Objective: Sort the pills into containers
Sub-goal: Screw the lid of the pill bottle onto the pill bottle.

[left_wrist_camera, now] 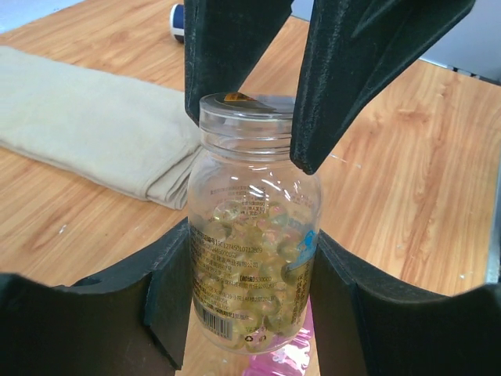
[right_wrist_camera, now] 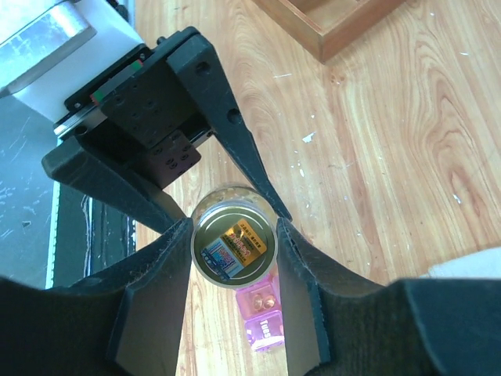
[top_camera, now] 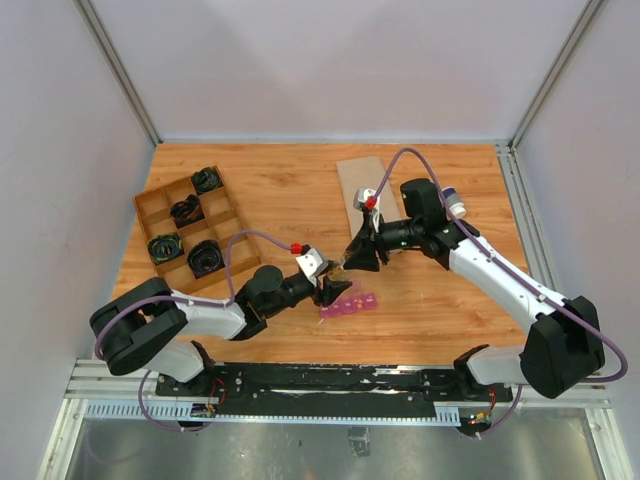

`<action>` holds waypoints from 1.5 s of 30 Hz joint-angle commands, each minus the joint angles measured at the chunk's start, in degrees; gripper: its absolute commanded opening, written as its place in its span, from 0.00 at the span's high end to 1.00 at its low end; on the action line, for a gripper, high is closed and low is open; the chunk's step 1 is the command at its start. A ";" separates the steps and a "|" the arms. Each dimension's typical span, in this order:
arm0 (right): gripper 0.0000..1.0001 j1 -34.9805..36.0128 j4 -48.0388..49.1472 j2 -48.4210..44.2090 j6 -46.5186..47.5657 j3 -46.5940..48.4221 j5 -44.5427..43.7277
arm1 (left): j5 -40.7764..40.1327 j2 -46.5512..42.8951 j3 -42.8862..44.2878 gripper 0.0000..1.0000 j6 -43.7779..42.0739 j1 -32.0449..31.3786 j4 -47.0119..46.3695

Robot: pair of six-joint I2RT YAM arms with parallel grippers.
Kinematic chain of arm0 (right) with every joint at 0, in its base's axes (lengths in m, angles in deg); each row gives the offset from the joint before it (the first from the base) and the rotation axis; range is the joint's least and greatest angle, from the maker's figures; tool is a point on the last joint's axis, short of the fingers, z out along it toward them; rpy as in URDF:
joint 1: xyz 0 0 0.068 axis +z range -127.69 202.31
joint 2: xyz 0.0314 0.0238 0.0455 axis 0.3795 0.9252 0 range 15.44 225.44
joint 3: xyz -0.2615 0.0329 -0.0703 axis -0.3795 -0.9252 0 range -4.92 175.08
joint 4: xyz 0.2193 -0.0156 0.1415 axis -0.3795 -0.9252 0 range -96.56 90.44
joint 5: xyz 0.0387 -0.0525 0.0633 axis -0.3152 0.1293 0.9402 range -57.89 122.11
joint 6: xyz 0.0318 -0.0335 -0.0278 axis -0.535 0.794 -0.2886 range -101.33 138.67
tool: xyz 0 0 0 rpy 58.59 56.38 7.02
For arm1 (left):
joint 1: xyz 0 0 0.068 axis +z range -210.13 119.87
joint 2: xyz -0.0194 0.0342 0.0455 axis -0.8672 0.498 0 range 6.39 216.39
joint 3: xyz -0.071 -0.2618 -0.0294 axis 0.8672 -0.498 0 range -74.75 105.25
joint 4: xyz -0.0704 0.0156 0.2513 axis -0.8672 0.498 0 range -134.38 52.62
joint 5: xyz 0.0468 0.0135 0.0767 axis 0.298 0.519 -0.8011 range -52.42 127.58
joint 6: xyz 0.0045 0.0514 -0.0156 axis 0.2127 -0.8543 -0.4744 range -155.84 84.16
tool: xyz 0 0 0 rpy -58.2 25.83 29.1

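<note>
While the left end effector (left_wrist_camera: 250, 301) is gripping the upright pill bottle (left_wrist_camera: 252, 211) by its body, the right end effector (right_wrist_camera: 235, 239) is clamping its neck; the pink strip of containers (top_camera: 350, 303) is lying just beneath the bottle, stretching rightward.

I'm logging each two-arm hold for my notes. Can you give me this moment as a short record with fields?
held object: clear pill bottle
left pincer: shut on the bottle's body
right pincer: shut on its neck
under bottle: pink strip of containers
elsewhere: folded cloth, wooden tray
</note>
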 commanded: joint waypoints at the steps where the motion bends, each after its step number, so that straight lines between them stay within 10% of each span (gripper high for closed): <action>1: 0.80 0.68 0.61 -0.10 -4.57 0.93 -3.39 | -6.41 0.74 3.08 1.00 0.25 0.15 -3.29; 8: 0.00 -1.51 1.60 -3.08 -5.88 1.66 8.81 | 1.94 3.45 3.33 1.00 1.10 0.15 -3.24; 16: 0.01 -7.81 1.47 -10.31 5.27 -1.79 20.49 | 12.60 3.76 0.48 1.00 2.36 0.15 -7.91; 24: 0.01 -6.89 -17.36 -10.23 40.71 -5.21 26.58 | 22.15 3.07 0.51 1.00 2.68 0.15 -6.63; 45: 0.34 -3.00 -23.64 -4.09 42.51 -0.48 19.51 | 22.95 1.95 1.01 1.00 2.31 0.15 -5.61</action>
